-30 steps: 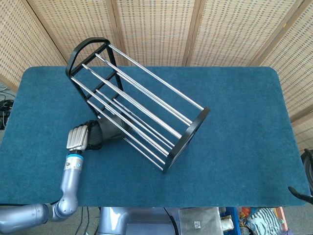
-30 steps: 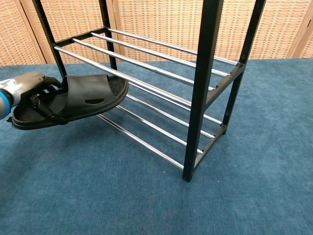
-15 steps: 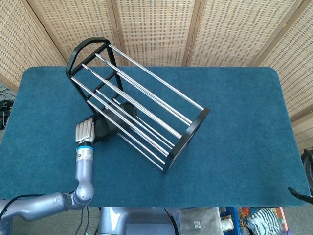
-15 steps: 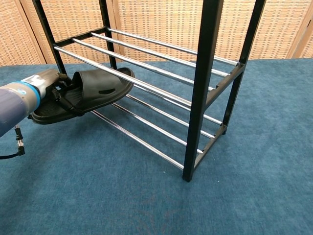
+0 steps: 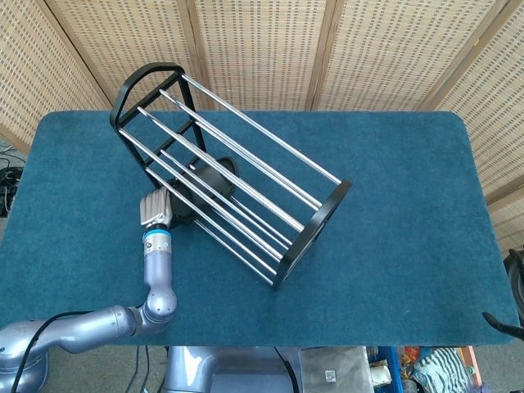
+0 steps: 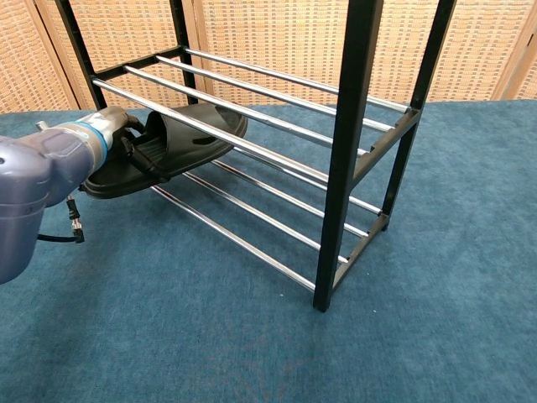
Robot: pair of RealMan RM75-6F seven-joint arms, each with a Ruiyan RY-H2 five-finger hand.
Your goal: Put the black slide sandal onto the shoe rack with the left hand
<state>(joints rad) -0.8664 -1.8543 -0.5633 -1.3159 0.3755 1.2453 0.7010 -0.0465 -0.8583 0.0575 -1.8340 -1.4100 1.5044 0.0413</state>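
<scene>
The black slide sandal is held level with its toe end pushed in between the rack's lower and upper rails; in the head view the sandal shows dark through the bars. My left hand grips its heel end, just outside the rack's front side, and the same left hand appears silver by the front rails. The black shoe rack with chrome bars stands on the blue table, and in the chest view the rack fills the middle. My right hand is partly in sight at the right edge of the head view.
The blue carpeted tabletop stretches wide to the right of the rack. A woven screen closes off the back. My left forearm crosses the lower left of the chest view.
My left hand has carried the sandal forward and to the right, from outside the rack's front to partly in between its rails. The arm has stretched out further.
</scene>
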